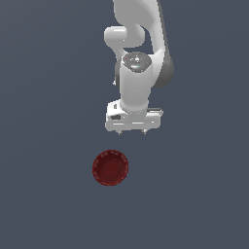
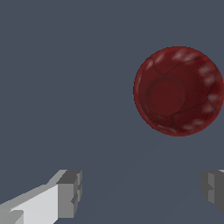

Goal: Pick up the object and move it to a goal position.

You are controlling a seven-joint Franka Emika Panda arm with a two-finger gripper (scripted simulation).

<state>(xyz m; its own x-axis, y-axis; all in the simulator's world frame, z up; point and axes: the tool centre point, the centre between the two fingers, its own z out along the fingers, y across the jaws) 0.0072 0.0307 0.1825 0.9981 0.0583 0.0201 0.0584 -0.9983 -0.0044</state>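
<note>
A small dark red round shallow bowl lies on the flat grey surface, in the lower middle of the exterior view. It also shows in the wrist view, upright with its hollow facing the camera. My gripper hangs above the surface, apart from the bowl and a little to the exterior view's right of it. In the wrist view the gripper is open and empty, its two grey fingertips spread wide. The bowl lies outside the gap between them.
The white arm comes down from the top of the exterior view. The plain grey surface fills the rest of both views.
</note>
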